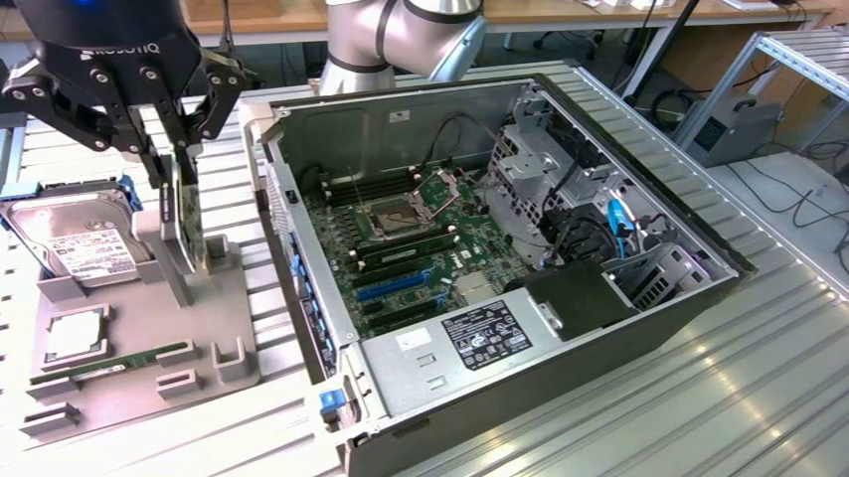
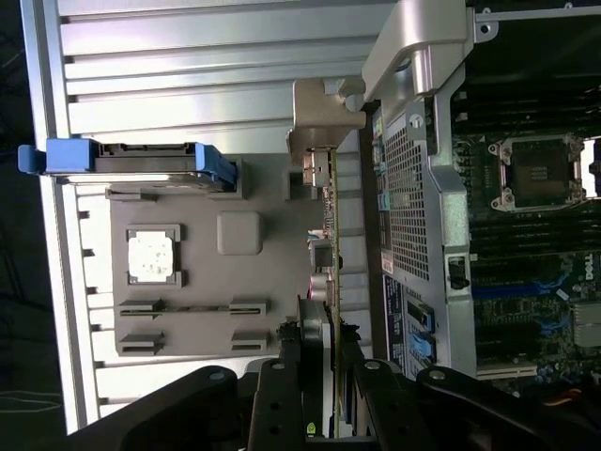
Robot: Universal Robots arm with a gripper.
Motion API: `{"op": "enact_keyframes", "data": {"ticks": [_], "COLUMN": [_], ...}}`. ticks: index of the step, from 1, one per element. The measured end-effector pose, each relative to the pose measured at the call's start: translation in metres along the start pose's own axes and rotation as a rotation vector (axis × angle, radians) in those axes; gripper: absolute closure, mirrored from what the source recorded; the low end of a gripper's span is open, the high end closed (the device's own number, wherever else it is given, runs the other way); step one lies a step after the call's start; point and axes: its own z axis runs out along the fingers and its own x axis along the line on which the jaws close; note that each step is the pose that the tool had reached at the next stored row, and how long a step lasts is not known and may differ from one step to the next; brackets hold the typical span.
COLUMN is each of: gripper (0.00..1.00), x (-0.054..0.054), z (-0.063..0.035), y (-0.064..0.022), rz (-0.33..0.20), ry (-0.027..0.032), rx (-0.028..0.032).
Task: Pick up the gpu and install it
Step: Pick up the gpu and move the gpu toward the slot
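The gpu (image 1: 183,227) is a thin dark card standing on edge in a slot of the grey holder tray (image 1: 226,353), at the exterior view's left. My gripper (image 1: 170,171) comes down from above with its two fingers pressed against both faces of the card's upper edge. In the wrist view the gpu (image 2: 331,235) shows edge-on, its silver bracket (image 2: 319,117) at the far end. There my gripper (image 2: 329,355) is shut on the near end of the card. The open computer case (image 1: 690,298) with its motherboard (image 1: 412,258) lies beside the tray.
On the tray are a silver hard drive (image 1: 80,243) in blue rails, a CPU chip (image 1: 74,338) and a green RAM stick (image 1: 113,363). The case wall (image 1: 298,268) rises close beside the card. A drive cage (image 1: 544,169) and cables (image 1: 617,229) fill the case's far side.
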Motion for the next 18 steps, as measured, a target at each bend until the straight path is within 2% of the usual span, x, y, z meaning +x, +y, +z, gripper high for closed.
{"op": "enact_keyframes", "data": {"ticks": [18], "gripper": [0.73], "x": [-0.0002], "z": [-0.0085], "y": [0.0003], "rz": [0.0], "ry": [0.0001], "rx": [0.0]}}
